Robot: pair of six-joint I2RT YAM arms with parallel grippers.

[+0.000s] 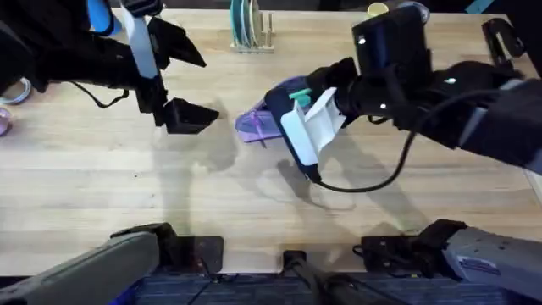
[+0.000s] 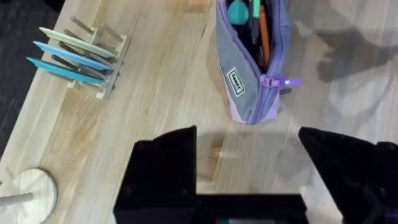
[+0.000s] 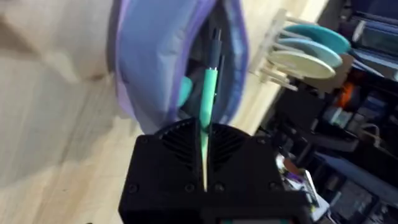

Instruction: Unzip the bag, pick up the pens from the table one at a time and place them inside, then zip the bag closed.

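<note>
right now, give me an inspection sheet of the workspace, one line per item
surface: wooden table, bare in the middle
bag: bag lies unzipped, zipper pull at the end near the left gripper
pens: green pen going into the bag; orange pen already inside
clutter: dish rack with plates; tape roll at the left edge
left gripper: left gripper open, near the bag, holding nothing
right gripper: right gripper shut on the green pen
cables: black cable looping in the air by the right arm
surroundings: equipment past the table's far edge

Bare table (image 2: 161, 93) is seen between the open left gripper (image 2: 249, 180) and the bag (image 2: 252, 74); a plate rack (image 2: 81, 59) stands aside.
</note>
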